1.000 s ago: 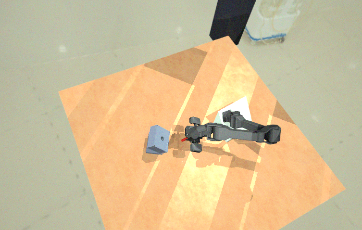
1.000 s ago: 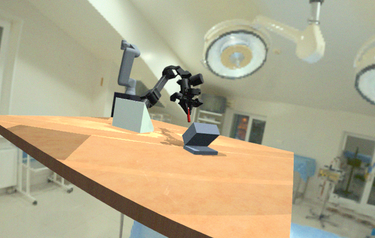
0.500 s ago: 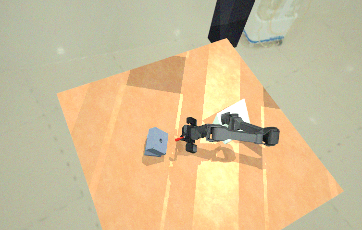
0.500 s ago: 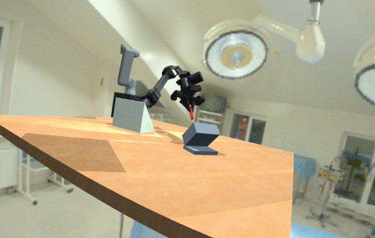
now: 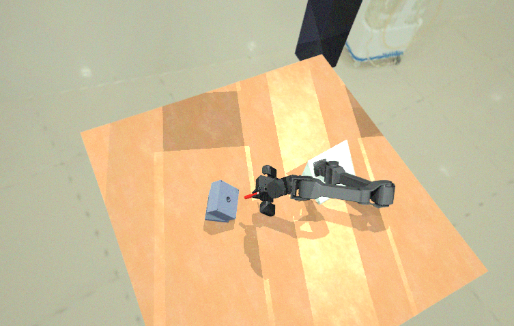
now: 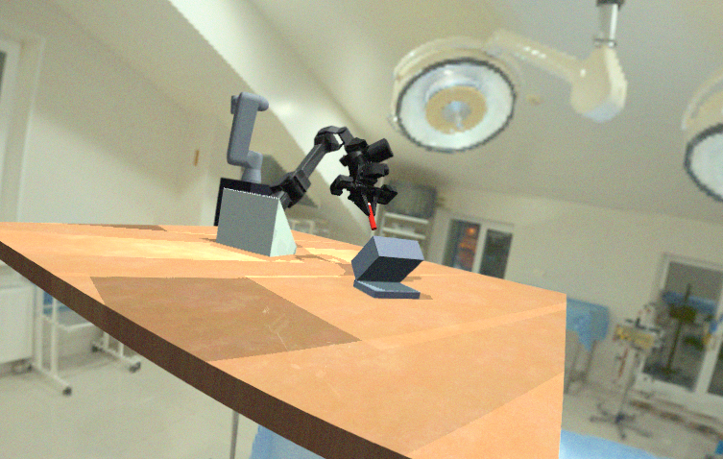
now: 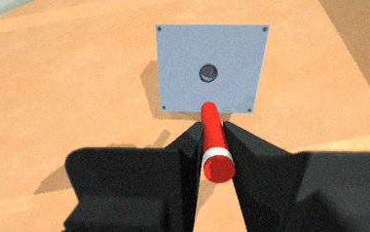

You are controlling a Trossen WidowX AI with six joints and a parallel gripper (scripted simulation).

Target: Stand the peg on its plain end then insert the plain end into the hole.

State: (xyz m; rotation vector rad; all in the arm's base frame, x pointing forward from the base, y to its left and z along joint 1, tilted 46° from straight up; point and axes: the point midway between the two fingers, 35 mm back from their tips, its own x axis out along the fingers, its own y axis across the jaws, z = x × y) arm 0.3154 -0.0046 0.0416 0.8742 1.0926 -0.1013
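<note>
The red peg (image 5: 250,196) (image 6: 373,217) (image 7: 213,128) is held tilted in the air, its white band near the end towards the wrist camera and its plain end pointing towards the panel. My gripper (image 5: 255,194) (image 6: 371,205) (image 7: 212,128) is shut on the peg. The blue-grey sloped panel (image 5: 220,197) (image 6: 388,258) (image 7: 181,58) stands on the table just ahead of the peg's plain end. Its single round hole (image 5: 228,199) (image 7: 208,73) is empty. In the wrist view the plain end appears just below the hole, over the panel's lower edge. The peg and the panel look apart.
A pale wedge-shaped block (image 5: 338,155) (image 6: 250,222) stands on the wooden table (image 5: 194,275) (image 6: 455,353) beside the arm's base. A dark post (image 5: 325,28) rises beyond the table's far corner in the top view.
</note>
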